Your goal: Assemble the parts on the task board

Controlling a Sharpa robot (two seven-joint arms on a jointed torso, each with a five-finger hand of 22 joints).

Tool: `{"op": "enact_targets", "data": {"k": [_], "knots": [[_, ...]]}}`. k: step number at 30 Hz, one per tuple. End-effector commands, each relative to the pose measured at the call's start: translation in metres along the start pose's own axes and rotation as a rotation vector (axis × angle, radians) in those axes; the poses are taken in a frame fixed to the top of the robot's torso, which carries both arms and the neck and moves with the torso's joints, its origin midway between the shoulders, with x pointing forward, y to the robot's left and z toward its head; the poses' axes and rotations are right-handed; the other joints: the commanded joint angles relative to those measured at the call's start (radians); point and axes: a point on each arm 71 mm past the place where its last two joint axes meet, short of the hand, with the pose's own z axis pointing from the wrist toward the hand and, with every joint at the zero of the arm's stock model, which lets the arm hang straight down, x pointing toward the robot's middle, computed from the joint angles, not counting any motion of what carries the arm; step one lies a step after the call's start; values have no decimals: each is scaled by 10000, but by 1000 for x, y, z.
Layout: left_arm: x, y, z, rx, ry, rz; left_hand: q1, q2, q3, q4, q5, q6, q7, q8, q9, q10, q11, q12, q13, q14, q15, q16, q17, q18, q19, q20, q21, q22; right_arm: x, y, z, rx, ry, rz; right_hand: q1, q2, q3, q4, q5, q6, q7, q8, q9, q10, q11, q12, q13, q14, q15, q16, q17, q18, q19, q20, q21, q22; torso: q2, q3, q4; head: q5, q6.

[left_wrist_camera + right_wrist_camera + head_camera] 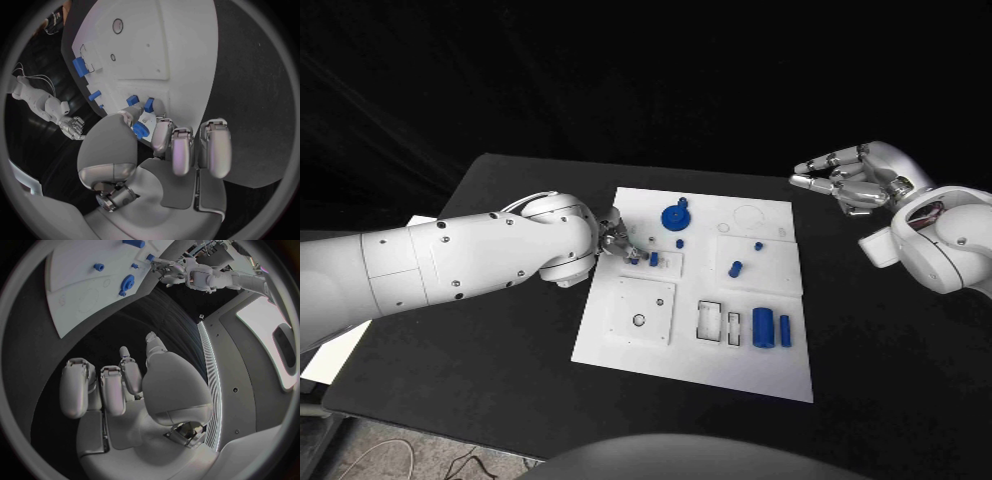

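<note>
The white task board is lying in the middle of the black table, with blue parts spread over it. The left hand is reaching over the board's left edge, and its thumb and a finger are hovering above a small blue part standing in a square inset there, while the other fingers are hanging curled above the board. A blue gear is sitting just beyond that spot. Two blue blocks are lying side by side near the board's right edge, close to the robot, and a smaller blue peg is standing farther up. The right hand is hovering well off the board, above bare table past the far right corner, its fingers curling inward and holding nothing.
</note>
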Motion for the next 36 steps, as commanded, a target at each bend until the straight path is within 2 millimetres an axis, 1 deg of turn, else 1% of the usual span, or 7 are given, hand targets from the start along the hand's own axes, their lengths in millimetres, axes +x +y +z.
{"op": "enact_targets", "data": {"k": [1, 15, 21, 25, 28, 30, 36], "knots": [[2, 3, 0, -216, 38, -88, -31, -82, -199, 86, 60, 47, -8, 50, -26, 70, 3, 38, 0, 1073, -71, 30, 2628, -83, 702, -89, 42, 1651, 1, 0, 0, -50, 91, -14, -13, 55, -60, -17, -53, 64, -21, 51, 9, -73, -7, -64, 594, 794, -22, -54, 1452, 202, -58, -39, -32, -11, 4, -1, -2, -5, 0], [-14, 7, -9, 465, -281, -1509, 83, -35, -1122, 519, 63, -337, 119, -13, -133, -408, 105, -551, -706, 1073, 5, 30, 2628, 48, 487, -35, -377, 1092, 2, -1, 0, -15, 99, -9, -13, 55, -60, -17, -53, 64, -21, 51, 9, -73, -7, -64, 594, 794, -22, -54, 1452, 202, -58, -39, -32, -11, -16, 10, 9, 1, 17], [-20, 6, -12, 1534, 276, -3427, 329, -95, -1750, 515, 29, -1750, 763, -688, -579, -3405, 684, -3964, -4470, 1001, 457, -118, 2432, 504, -451, 325, -2191, -1134, 3, -3, 0, 8, 121, 7, -13, 55, -60, -17, -53, 64, -21, 51, 9, -73, -7, -64, 594, 794, -22, -54, 1452, 202, -58, -39, -32, -11, -11, 17, -2, 8, 62], [-27, 2, -12, 2733, 190, -4258, 1090, 98, -2545, 538, 160, -2703, 1453, -1288, -1196, -5025, 1376, -4976, -5227, -1069, 1117, -3513, -1254, 1408, -3118, 902, -7048, -6245, 4, -4, -1, 39, 135, 21, -13, 55, -60, -17, -53, 64, -21, 51, 9, -73, -7, -64, 594, 794, -22, -54, 1452, 202, -58, -39, -32, -11, -1, 14, 4, -19, 129], [-31, -4, -12, 3662, -176, -4045, 2781, 462, -1954, -227, 27, -3015, 1656, -1688, -1623, -5976, 1639, -5685, -5815, -3538, 1384, -6845, -4357, 1412, -3952, 1223, -8330, -7036, 4, -5, -1, 54, 128, 25, -13, 55, -60, -17, -53, 64, -21, 51, 9, -73, -7, -64, 594, 794, -22, -54, 1452, 202, -58, -39, -32, -11, -6, 16, 5, -26, 158], [-34, -11, -12, 4389, -636, -3378, 3605, 609, -1444, -540, 57, -2791, 1761, -2088, -2100, -6229, 1856, -6440, -6610, -3815, 1613, -7429, -4893, 1539, -4026, 1366, -9039, -7566, 4, -5, -1, 56, 121, 26, -13, 55, -60, -17, -53, 64, -21, 51, 9, -73, -7, -64, 594, 794, -22, -54, 1452, 202, -58, -39, -32, -11, -1, 12, 4, -58, 216], [-34, -38, -8, 5960, -1749, -1099, 4599, 161, -809, -1153, 58, -1781, 1489, -3295, -3309, -5358, 1569, -7659, -8361, -3350, 1315, -7823, -5661, 1529, -3328, 1188, -9488, -8065, 5, -5, 0, 36, 94, 32, -29, 67, -88, 0, -42, 64, -21, 52, 9, -76, -8, -68, 589, 792, -23, -60, 1446, 204, -61, -40, -39, -19, 6, 0, -10, -156, 349]]}}
